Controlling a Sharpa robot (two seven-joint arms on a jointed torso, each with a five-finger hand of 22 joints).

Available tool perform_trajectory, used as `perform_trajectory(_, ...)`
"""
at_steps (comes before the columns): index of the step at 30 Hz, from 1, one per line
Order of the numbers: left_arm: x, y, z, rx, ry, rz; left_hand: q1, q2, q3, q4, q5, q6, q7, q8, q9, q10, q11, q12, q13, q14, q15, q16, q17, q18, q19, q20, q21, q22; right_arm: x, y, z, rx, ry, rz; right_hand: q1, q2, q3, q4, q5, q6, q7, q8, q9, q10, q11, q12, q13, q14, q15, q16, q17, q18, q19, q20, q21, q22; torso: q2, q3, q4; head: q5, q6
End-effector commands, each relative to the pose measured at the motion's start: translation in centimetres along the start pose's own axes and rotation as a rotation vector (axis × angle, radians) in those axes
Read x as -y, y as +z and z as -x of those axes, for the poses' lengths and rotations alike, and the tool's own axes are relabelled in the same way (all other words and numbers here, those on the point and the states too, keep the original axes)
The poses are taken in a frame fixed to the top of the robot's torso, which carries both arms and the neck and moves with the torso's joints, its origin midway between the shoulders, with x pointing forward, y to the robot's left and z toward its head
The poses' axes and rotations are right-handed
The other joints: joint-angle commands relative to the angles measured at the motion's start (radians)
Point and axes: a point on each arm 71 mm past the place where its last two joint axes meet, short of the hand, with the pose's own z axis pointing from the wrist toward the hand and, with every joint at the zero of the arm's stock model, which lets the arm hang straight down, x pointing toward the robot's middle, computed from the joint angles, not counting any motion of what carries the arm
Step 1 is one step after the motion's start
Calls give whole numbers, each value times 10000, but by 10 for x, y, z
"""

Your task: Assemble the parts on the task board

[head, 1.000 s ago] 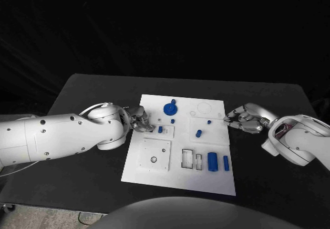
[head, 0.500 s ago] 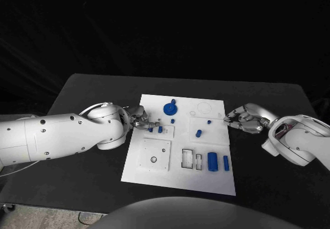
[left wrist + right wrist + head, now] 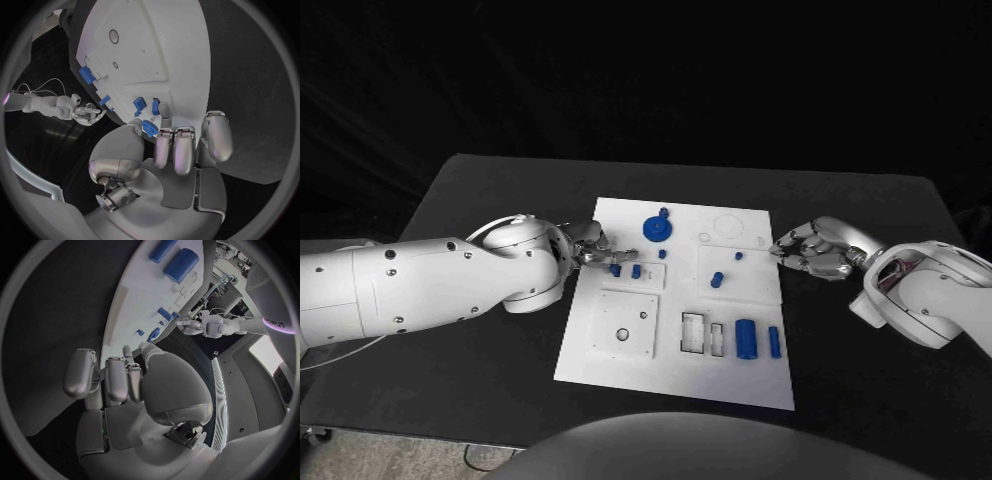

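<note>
Since a second ago the left silver hand (image 3: 593, 252) has slid a little toward the middle of the flat white plastic task board (image 3: 678, 300), and the small blue peg (image 3: 616, 269) by its fingertips has stayed in place. The left wrist view shows a small blue piece (image 3: 149, 127) on the board just by the fingertips, not held; the head view cannot show that so clearly. A second little blue peg (image 3: 636, 270) stands just beside it on the board. The right silver hand (image 3: 813, 249) has stayed at the board's 3 o'clock edge, its smooth shiny fingers curled together and hovering above the rim, with nothing seen in them. The board lies in the middle of the dull black bench (image 3: 473, 200). At its 12 o'clock end sits a round blue disc with a knob (image 3: 656, 228). Near 5 o'clock lie a fat blue cylinder (image 3: 746, 339) and a thin blue bar (image 3: 773, 341), side by side.
</note>
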Motion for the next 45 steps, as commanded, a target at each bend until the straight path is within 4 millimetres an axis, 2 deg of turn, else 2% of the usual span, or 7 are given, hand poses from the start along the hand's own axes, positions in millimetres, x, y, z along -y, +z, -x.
perform_trajectory(1, 2, 0, 0, 69, -313, -266, 17, 223, -103, -8, 59, -6, -43, 85, 84, 1044, -36, 23, 2633, 1065, -8, 24, 2635, -43, 43, -14, 23, 1865, 0, 0, -1, -116, -18, -18, 103, -22, 50, -18, 28, -3, 42, -55, 9, 62, 13, -43, 739, 406, 82, -37, -17, 135, -68, 11, -54, 1231, -2, 1, -3, -7, 2)
perform_trajectory(21, 1, 0, 1, 115, -475, -284, 513, 969, -329, -19, 1126, 235, -199, 572, 509, 1044, -163, 23, 2633, 1065, -113, 24, 2635, -68, 135, -104, 135, 1899, 0, 0, -1, -106, -18, -36, 104, -20, 55, -20, 38, -2, 42, -56, 11, 62, 15, -44, 738, 405, 83, -43, -24, 137, -70, 12, -63, 1229, -1, -1, 2, -34, 2)
perform_trajectory(29, 2, -2, 9, 974, -452, -617, 1390, 573, -527, -31, 1483, 981, -320, 2857, 1200, 1044, -272, 23, 2633, 1065, -218, 24, 2635, -82, 185, -194, 189, 1915, 0, 0, 1, 160, -13, 84, 101, -15, 64, -22, 55, 4, 43, -57, 18, 65, 23, -40, 743, 405, 86, -50, -34, 138, -69, 14, -70, 1228, -2, -4, 1, -35, 2)
perform_trajectory(35, 23, -9, 44, 2516, -891, -2951, 3152, -328, -530, -175, 1476, -1009, -153, 1243, 721, 940, -157, -79, 2553, 1065, -125, 24, 2635, -6, -91, -185, -141, 1807, -8, -3, 10, 991, -8, 650, 10, -85, 25, 18, 73, 130, 47, -12, 71, 126, 64, 33, 819, 418, 116, -32, -28, 105, -2, 33, 72, 1276, 13, 6, -14, -42, 2)
perform_trajectory(39, 48, -16, 74, 2891, -502, -5227, 5545, -747, 57, -834, 735, -2388, 483, -370, -576, -1518, 336, -2482, 903, -999, 315, -1376, 233, 62, -546, 20, -570, 1689, -22, -5, 22, 1553, -47, 1221, -78, -128, -8, 81, 78, 197, 40, 2, 101, 141, 65, 33, 811, 447, 122, 53, 50, 74, 69, 43, 234, 1330, 39, 5, -25, -84, 2)
perform_trajectory(41, 62, -19, 83, 3118, 665, -6371, 6577, -1006, 453, -1080, -432, -2775, 723, -1130, -1427, -6166, 475, -7851, -2498, -1493, 415, -1959, -534, 4, -462, 146, -422, 1744, -29, -6, 26, 1807, -65, 1538, -103, -142, -11, 103, 138, 240, 27, 14, 119, 143, 57, 27, 802, 456, 119, 73, 62, 69, 87, 45, 266, 1343, 36, 9, -48, -86, 2)
perform_trajectory(45, 81, -20, 80, 3537, 4369, -7844, 7580, -2095, 1185, -948, -473, -3660, -709, -2408, -3446, -7752, 409, -11955, -6063, -871, 258, -1913, -454, 82, -458, 349, -631, 1664, -38, -6, 29, 2003, -11, 1967, -115, -199, 33, 132, 559, 389, 1, 53, 175, 120, 46, -26, 742, 467, 110, 100, 67, 62, 119, 42, 304, 1366, 97, 4, -71, -58, 2)
